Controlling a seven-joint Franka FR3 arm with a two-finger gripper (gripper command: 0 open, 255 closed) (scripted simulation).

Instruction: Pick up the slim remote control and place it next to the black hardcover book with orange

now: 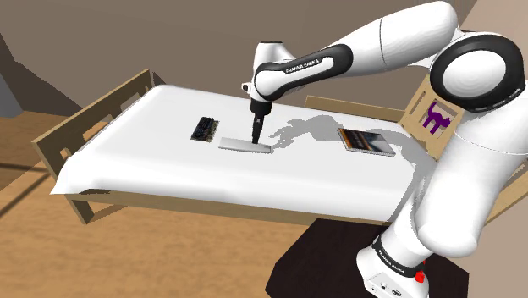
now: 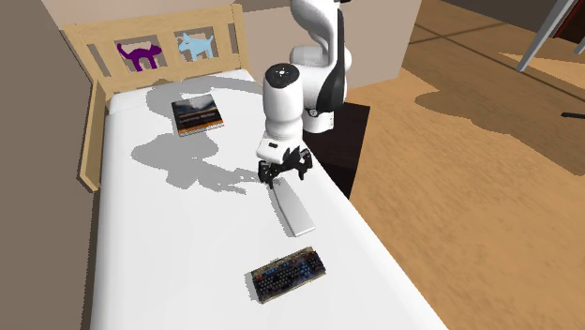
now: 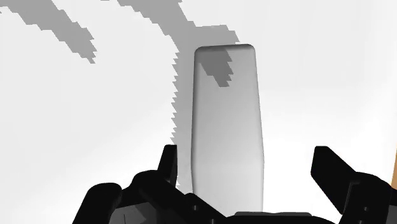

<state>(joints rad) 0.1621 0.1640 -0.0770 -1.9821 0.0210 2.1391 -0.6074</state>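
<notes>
SURF: bed (image 1: 152,169), white top, wood frame | ON IT: grey remote (image 1: 245,145) ctr; dark keyboard (image 1: 203,129) near; book (image 1: 365,140) well apart

You see the slim grey remote (image 3: 226,127) lying on a white surface (image 3: 76,140), between the gripper's (image 3: 248,170) parted fingers (image 3: 327,168), with jagged shadows (image 3: 70,32) beyond.

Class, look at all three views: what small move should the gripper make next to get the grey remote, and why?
Probably close the fingers, perhaps after easing down slightly. The gripper is open and straddles one end of the slim grey remote, which lies flat on the white bed sheet. Neither finger touches the remote, so it is not held yet.
</notes>
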